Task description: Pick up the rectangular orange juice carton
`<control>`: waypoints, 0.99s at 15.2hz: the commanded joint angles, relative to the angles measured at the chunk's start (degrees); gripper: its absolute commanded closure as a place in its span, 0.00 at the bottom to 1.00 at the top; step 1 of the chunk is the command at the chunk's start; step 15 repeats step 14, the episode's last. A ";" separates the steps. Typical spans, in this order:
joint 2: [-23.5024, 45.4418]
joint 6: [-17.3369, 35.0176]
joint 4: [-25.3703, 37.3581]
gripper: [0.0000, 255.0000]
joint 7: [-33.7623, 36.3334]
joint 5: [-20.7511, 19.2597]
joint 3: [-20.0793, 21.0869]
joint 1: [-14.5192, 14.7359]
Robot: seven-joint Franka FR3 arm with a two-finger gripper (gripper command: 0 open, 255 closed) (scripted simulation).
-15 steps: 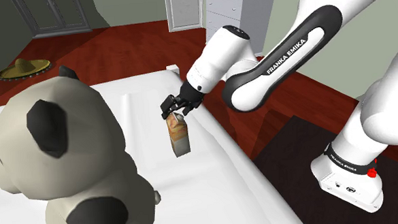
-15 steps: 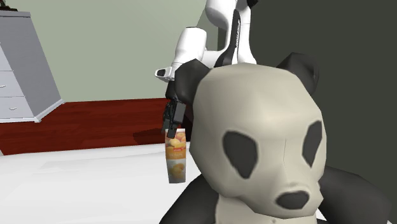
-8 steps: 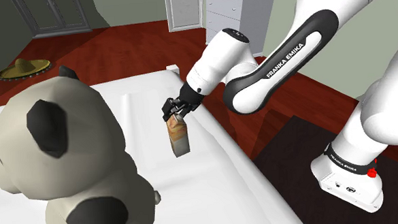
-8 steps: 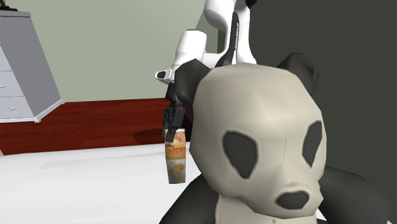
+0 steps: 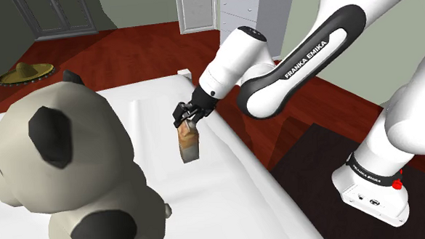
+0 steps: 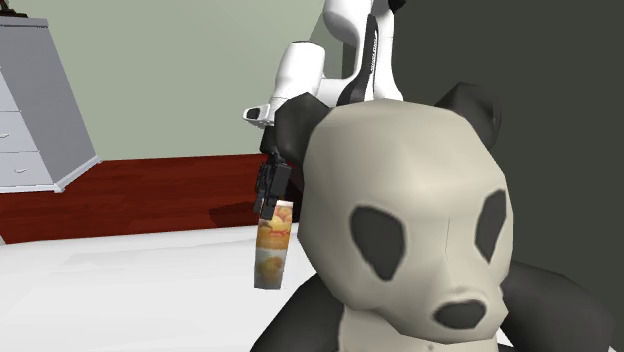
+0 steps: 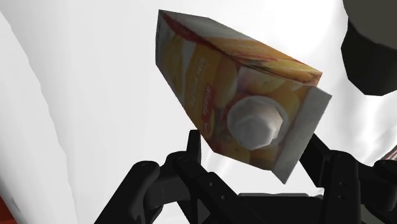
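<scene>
- My hand (image 5: pixel 184 118) pinched the top end of the orange juice carton (image 5: pixel 189 143), one finger on each side, close by its white cap (image 7: pixel 254 123).
- The carton hung tilted from my fingers over the white bed (image 5: pixel 228 187), near the bed's edge that faced my stand; I could not tell whether its base touched the bed.
- A big panda plush (image 5: pixel 60 164) sat on the bed near the carton.
- A yellow sombrero (image 5: pixel 26 71) lay on the red-brown floor (image 5: pixel 114 46) beyond the bed.

Bright, flat, even light all round. White bed (image 5: pixel 232 191) looks nearly washed out, faint grey shading. Soft dark shadow patch on red floor (image 6: pixel 130 195). Panda (image 6: pixel 400 200) softly shaded.
</scene>
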 commanded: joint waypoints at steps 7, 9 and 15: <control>-5.46 -6.82 1.99 1.00 -5.90 8.21 -0.02 0.60; -6.64 -8.53 2.62 1.00 -6.51 9.16 -0.30 0.82; -8.36 -11.21 3.71 1.00 -7.15 10.23 -0.79 1.10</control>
